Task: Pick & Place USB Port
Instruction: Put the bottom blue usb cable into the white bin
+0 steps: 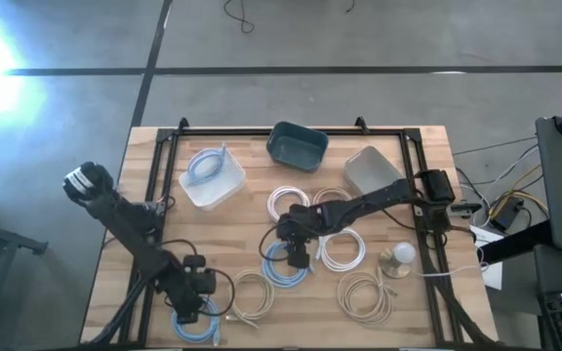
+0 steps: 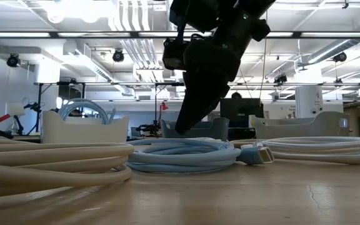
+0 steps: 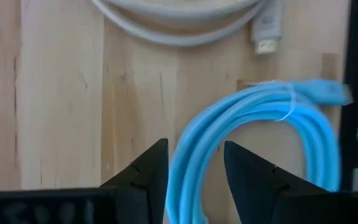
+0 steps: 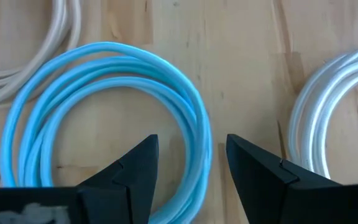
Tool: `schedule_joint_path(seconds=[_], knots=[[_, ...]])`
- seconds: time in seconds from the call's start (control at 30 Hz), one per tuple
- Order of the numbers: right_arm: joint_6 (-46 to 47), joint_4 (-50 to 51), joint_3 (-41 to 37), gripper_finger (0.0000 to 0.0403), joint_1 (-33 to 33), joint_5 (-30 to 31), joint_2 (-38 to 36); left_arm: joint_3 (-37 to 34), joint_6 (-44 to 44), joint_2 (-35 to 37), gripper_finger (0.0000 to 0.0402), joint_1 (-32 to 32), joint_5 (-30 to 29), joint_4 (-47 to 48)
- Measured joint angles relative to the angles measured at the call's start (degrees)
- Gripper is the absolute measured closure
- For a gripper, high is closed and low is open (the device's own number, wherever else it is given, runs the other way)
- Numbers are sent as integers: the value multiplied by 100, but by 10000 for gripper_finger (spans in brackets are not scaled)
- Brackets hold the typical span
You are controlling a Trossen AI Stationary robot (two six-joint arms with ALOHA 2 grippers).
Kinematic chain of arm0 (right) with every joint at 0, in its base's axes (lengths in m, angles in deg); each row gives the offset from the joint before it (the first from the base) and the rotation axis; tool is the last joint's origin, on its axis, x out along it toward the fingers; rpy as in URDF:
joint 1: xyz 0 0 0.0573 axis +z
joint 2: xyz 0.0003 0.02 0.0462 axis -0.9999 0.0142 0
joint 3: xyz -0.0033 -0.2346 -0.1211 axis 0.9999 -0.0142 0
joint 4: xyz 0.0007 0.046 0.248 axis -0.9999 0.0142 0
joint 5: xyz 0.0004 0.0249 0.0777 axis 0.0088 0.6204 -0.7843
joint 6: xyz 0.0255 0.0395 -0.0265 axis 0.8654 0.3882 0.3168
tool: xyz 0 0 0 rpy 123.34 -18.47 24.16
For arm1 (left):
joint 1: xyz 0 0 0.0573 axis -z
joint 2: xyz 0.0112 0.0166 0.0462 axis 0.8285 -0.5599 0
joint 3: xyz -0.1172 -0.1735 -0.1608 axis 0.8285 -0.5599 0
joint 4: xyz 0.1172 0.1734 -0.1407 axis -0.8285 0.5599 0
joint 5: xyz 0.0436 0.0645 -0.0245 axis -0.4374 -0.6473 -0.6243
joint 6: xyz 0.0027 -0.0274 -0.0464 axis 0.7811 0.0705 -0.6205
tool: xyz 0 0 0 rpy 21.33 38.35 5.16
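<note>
Two light-blue coiled USB cables lie flat on the wooden table. One (image 1: 195,327) is at the near left; my left gripper (image 1: 191,304) hangs over it, open, with the coil's strands (image 3: 260,102) running between its fingers (image 3: 194,146). The other (image 1: 283,273) lies at the table's middle; my right gripper (image 1: 296,255) is open just above it, its fingers (image 4: 191,140) on either side of the coil's strands (image 4: 104,62). In the low view this gripper (image 2: 183,128) stands over the coil (image 2: 180,155), whose plug (image 2: 258,154) points right.
A white tub (image 1: 211,175) holding a blue cable, a teal bin (image 1: 298,144) and a grey bin (image 1: 371,168) stand at the back. White coils (image 1: 340,249) and beige coils (image 1: 252,292) lie around the blue ones. A round white object (image 1: 398,255) sits right.
</note>
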Motion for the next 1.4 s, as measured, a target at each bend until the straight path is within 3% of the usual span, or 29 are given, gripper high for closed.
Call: schedule_joint_path(seconds=[0.33, 0.6, 0.77, 0.9, 1.13, 1.4], knots=[[-26, -1, -2, 216, 0, -1, -4, -12, 358, -642, 261, 98, -38, -84], [-56, -2, -6, 216, -2, -10, -4, -26, 669, -439, 369, 60, -208, -69], [-56, -4, -5, 216, -2, -10, -4, 139, 660, 65, 370, 11, -1486, 736], [-56, -7, -7, 216, -2, -10, -4, 369, 498, 445, 363, -174, -2416, 2124], [-56, -9, -7, 216, -2, -10, -7, 934, 497, 904, 369, -647, -3231, 4054], [-56, -12, -7, 216, -2, -10, -7, 1435, 1263, 1221, 363, -1388, -6092, 4542]])
